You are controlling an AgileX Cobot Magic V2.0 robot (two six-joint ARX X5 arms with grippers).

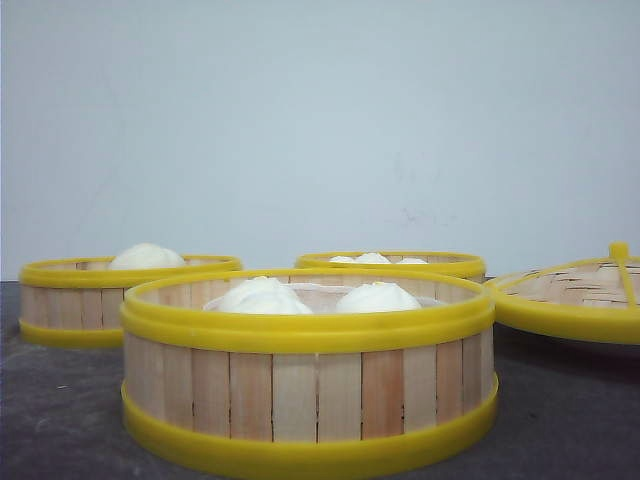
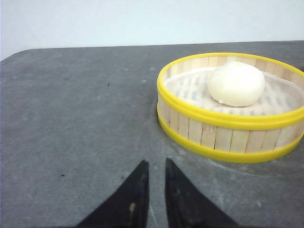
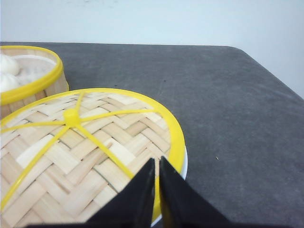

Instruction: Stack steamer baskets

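The steamer baskets (image 1: 308, 375) have pale wooden slat walls banded by bright yellow rims, holding white buns (image 1: 376, 297). The lid (image 3: 80, 147) is a tan woven checker with yellow spokes. The table (image 2: 76, 109) is mottled dark grey; both grippers are black.

Three steamer baskets, none stacked — all sit flat and upright on the dark grey table. Each is round and shallow, light vertical wood slats, thick yellow rims top and bottom. Nearest basket (image 1: 308, 370) sits front and centre, holding two white buns. Left basket (image 1: 118, 298) is further back, one bun inside. Rear basket (image 1: 392, 262) is partly hidden behind the nearest one — bun tops just show above its rim.
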